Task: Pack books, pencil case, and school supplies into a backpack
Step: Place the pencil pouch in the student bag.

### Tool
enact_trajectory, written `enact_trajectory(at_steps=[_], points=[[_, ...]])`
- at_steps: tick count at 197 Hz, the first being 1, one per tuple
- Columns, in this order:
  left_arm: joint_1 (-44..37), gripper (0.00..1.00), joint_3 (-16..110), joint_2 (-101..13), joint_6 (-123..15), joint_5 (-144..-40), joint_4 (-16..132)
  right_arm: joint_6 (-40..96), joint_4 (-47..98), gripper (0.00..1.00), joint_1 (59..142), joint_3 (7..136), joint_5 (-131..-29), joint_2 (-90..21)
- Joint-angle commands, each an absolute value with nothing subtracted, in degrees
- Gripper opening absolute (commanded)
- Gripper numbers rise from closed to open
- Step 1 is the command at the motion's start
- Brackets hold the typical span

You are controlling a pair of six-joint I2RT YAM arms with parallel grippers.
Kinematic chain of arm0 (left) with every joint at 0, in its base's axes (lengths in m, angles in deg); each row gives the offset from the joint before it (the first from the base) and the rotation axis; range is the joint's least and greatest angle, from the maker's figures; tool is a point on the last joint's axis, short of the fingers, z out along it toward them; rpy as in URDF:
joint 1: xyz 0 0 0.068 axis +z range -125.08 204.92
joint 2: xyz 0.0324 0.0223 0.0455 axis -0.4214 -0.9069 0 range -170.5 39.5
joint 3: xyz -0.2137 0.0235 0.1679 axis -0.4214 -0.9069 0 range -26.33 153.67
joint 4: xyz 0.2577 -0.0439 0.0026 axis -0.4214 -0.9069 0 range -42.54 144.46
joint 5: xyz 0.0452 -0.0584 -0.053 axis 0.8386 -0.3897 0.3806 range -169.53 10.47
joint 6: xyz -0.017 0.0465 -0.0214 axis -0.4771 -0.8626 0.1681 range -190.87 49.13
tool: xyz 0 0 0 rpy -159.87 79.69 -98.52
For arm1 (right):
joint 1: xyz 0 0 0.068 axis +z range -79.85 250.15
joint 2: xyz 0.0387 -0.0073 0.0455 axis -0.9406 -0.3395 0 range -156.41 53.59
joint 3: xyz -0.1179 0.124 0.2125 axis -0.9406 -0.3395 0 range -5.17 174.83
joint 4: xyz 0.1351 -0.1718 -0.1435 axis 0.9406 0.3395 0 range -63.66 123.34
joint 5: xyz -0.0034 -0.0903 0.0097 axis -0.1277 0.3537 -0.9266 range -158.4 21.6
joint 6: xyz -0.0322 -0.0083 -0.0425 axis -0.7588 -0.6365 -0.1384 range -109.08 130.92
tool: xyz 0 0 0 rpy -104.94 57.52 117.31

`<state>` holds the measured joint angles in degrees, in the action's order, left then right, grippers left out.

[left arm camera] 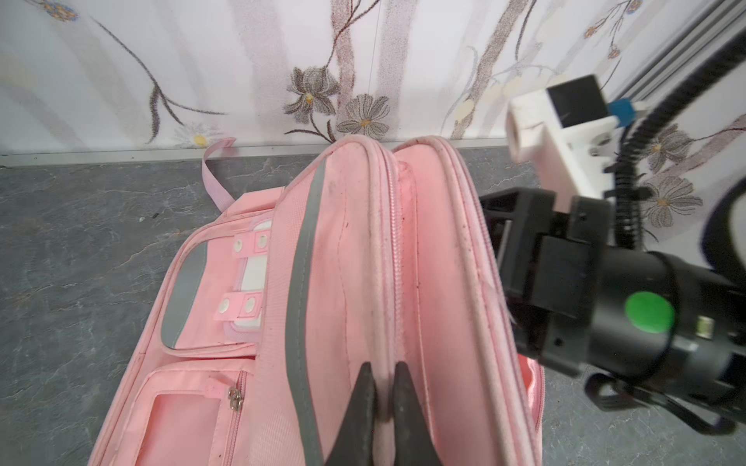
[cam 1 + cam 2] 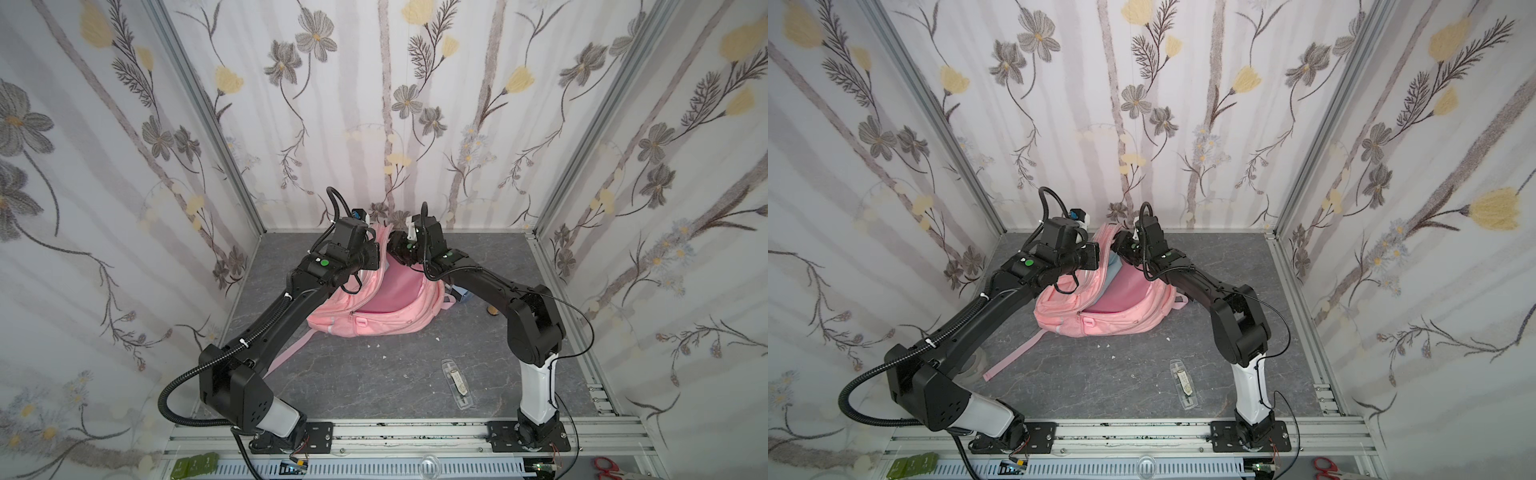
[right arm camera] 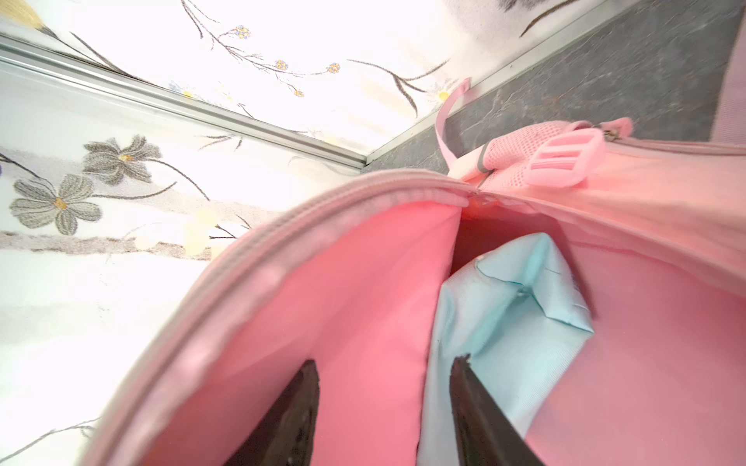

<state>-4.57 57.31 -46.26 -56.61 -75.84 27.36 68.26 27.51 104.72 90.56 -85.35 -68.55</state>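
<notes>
The left claw [image 1: 383, 369] is pinched shut on the zip rim of the backpack [image 1: 347, 258], holding the flap up so the main compartment gapes. Inside that mouth the right claw [image 3: 384, 361] stands half-wide and grips nothing. The pencil case [image 3: 512, 306] lies in the compartment against one finger, its long axis running deeper in, ahead of the claw. The clear plastic case [image 2: 457, 382] lies on the surface [image 2: 374, 386], nearer the right arm, so it is probably that arm's next pick.
</notes>
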Motion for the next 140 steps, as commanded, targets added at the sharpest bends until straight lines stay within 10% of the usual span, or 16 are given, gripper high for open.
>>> enact_trajectory(at_steps=[1,63,109,115,140], points=[[-4.3,0.00,55.9,-45.2,-54.8,-72.4,31.3,59.9,37.7,0.55,104.3,91.2,-80.6,-65.2],[-4.3,0.00,54.2,-44.5,-54.4,-75.8,32.0,48.2,51.9,0.60,102.0,90.3,-72.3,-56.4],[-4.3,0.00,53.7,-44.5,-53.4,-79.9,30.0,44.3,54.3,0.83,98.1,82.3,-59.7,-49.4],[-4.3,0.00,53.6,-44.5,-53.5,-80.3,29.8,43.6,54.5,0.99,97.4,81.7,-59.2,-49.1],[-4.4,0.00,53.4,-44.6,-53.8,-80.6,29.1,40.7,56.1,1.00,95.5,81.3,-57.3,-49.3]])
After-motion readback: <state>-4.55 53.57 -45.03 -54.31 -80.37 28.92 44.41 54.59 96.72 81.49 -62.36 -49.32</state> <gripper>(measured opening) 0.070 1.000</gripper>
